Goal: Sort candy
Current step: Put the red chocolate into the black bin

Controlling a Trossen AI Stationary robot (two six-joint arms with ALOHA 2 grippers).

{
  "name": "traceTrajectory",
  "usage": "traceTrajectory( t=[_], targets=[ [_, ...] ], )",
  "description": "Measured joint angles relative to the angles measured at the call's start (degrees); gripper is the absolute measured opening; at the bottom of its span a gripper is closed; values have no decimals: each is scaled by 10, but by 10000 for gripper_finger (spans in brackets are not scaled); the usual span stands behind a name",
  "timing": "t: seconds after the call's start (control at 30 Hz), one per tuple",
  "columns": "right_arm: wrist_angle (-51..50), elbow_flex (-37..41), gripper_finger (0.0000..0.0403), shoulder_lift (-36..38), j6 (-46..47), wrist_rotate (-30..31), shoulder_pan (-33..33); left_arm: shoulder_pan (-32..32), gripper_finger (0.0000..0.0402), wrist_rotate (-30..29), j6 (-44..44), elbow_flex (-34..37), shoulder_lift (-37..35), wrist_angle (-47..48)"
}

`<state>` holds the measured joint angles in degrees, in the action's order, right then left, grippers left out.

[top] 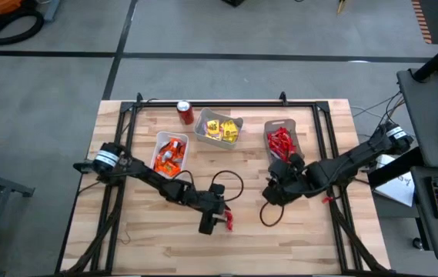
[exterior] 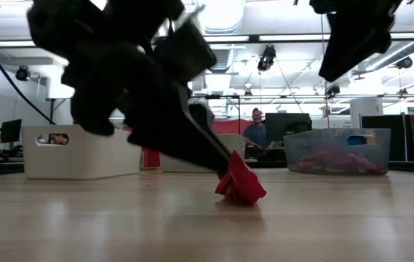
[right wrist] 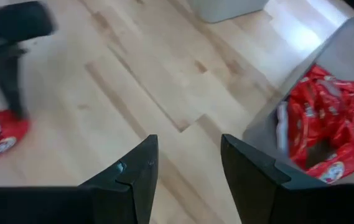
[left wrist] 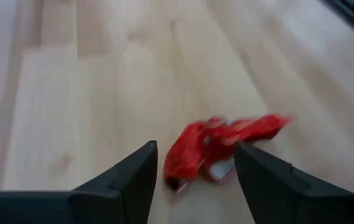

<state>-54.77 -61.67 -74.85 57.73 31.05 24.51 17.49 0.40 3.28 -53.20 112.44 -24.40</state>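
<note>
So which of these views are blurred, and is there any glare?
Left wrist view: the red candy between the open left gripper is smeared. Right wrist view: the bin of red candy is soft, with glare on the table. Low view: ceiling lights glare, the near arm is blurred.

On the worktop (top: 149, 238), one candy (top: 229, 224) lies between your left tool's (top: 217, 225) spread fingers, with nothing gripped. Behind that tool stand three bins in a row (top: 217, 128), each holding sweets, and a can (top: 185, 112). Your right tool (top: 269, 195) hangs just before the right-hand bin (top: 281, 141).
</note>
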Motion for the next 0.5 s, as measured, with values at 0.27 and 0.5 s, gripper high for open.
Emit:
traceTrajectory(
  t=[0.27, 0.5],
  targets=[
    [3, 0, 164, -19, 31, 0, 37, -18, 146, 14, 4, -1, 40, -16],
    [15, 0, 164, -24, 23, 5, 58, -18, 14, 8, 4, 0, 35, -9]
  ],
)
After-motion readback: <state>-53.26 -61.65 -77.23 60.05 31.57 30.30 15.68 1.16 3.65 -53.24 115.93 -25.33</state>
